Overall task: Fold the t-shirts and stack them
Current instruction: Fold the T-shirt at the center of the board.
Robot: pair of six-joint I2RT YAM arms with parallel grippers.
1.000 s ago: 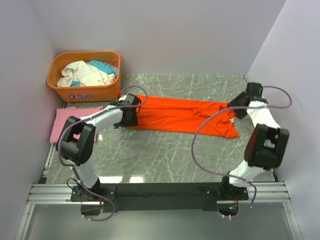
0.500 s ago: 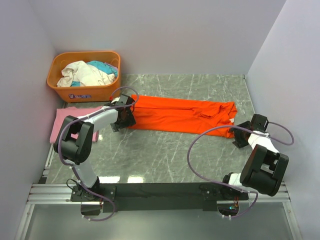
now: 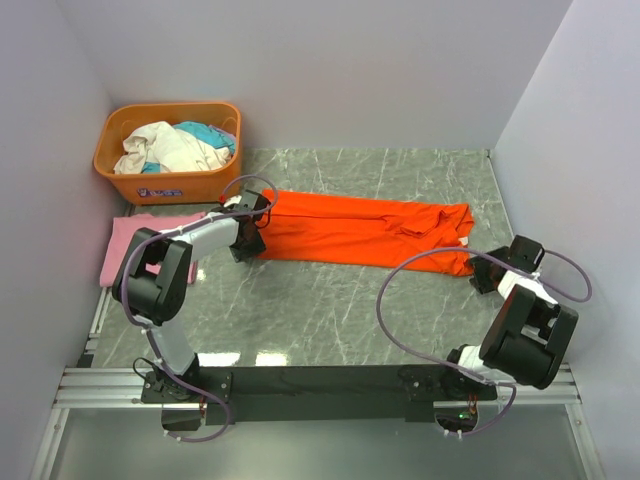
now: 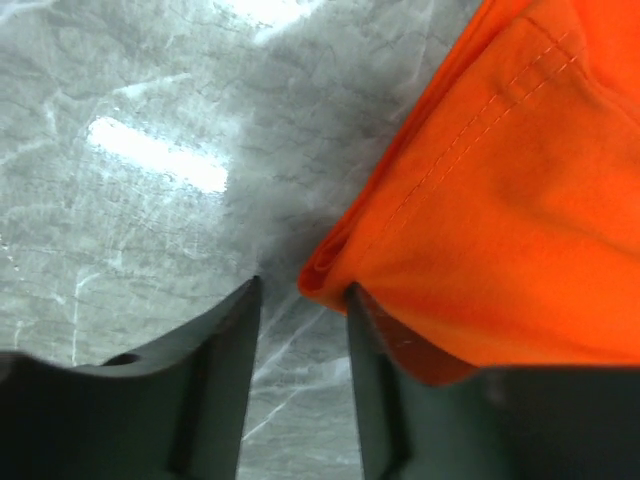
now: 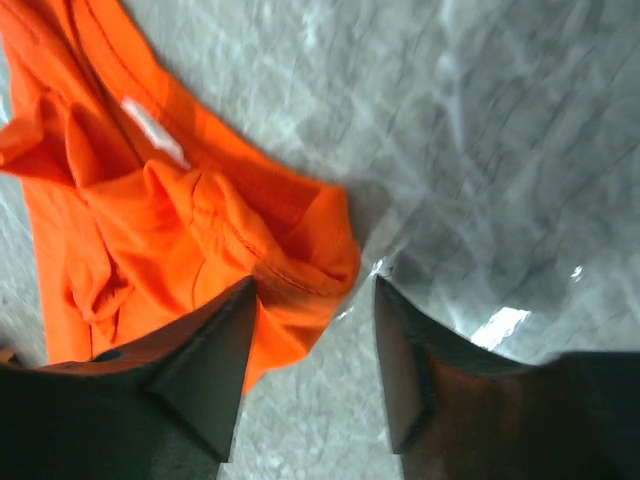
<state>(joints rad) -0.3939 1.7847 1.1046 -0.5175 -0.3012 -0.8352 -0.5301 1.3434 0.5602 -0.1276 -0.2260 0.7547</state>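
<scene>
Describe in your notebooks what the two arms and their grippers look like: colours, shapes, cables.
The left arm and right arm match: white links between bulky black joint housings. A thin grey-purple cable loops loosely beside each. The left gripper and right gripper each end in two flat, dark grey, tapering fingers. No markings are visible.

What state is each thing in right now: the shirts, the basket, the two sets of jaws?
orange t-shirt: folded into a long strip, lying flat.
pink t-shirt: lying flat, seemingly folded.
basket: holding crumpled laundry.
left jaws: open, at the orange t-shirt's left corner.
right jaws: open, at its right corner.
</scene>
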